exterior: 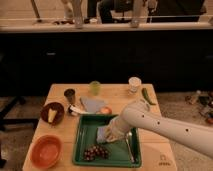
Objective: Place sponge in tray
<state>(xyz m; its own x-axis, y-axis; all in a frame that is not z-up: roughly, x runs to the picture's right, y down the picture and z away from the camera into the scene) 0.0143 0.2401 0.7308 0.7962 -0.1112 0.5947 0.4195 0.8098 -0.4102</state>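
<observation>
Gripper (113, 134) at the end of the white perforated arm (165, 127), above the large dark green rectangular plastic tray (86, 131), near its middle. Clamped or released: cannot tell.

Small pale grey-blue soft sponge (102, 134) directly at the gripper's tip, on its left side, touching it or very nearly so. Already over the tray, still well above the tray floor. Blocky, slightly taller than wide as seen, edges soft, no visible squashing. Long axis roughly front to back along the tray.

Judgement: placement nearly done; remaining move probably whatever is left of the release, if any, and a straight lift, clear of the sponge.

Just in front of the sponge, a dark cluster of grapes (95, 151) on the tray floor, near but apart. Slim pale utensil (130, 147) along the tray's right side.

Outside the tray, on the light wooden table (117, 92): flat pale blue cloth sheet (92, 104) behind the rim, round orange bowl (46, 151) at front left, well apart.
</observation>
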